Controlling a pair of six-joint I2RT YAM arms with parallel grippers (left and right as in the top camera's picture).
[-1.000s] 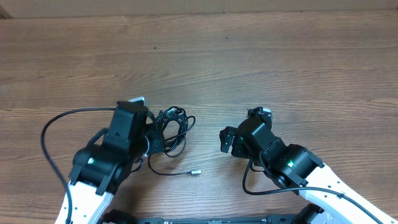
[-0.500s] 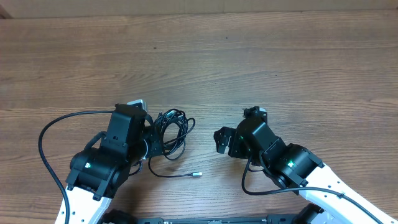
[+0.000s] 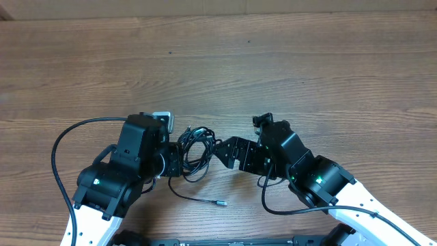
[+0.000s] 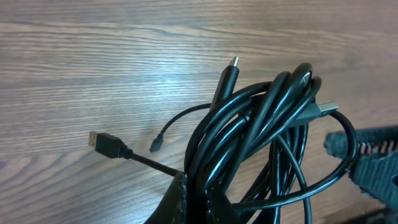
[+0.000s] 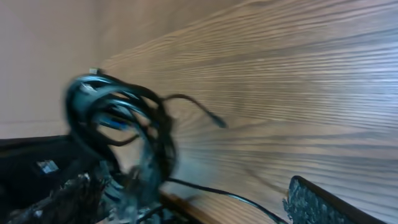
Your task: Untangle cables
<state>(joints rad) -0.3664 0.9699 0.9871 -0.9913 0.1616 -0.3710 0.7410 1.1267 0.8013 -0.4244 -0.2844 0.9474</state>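
Our left gripper [image 3: 180, 160] is our reference point. Its fingers [image 4: 174, 208] are pinched nearly closed on several strands of the cables [image 3: 194, 145], so the coil of black loops sits just to the right of it and appears to stand up from the table [image 3: 307, 68]. One strand trails from the coil toward the near side of the left gripper. It ends in a plug [image 3: 220, 202] hanging above the wood, apart from everything else. Farther right of the left gripper, beyond the coil, our right gripper [image 3: 229, 154] has its fingers spread wide and holds nothing. One pad [image 4: 367, 155] sits just beside the outermost loop, and we cannot tell whether it touches.

We judge the main risk to be a blind grab. If the right fingers close across the whole coil rather than on one strand, pulling away from the left gripper would cinch the loops tighter instead of freeing them. The right wrist view is blurred, so picking out a single strand looks hard. A hard pull could also drag the strands out of the left gripper's pinch, or snag the trailing plug in a loop.
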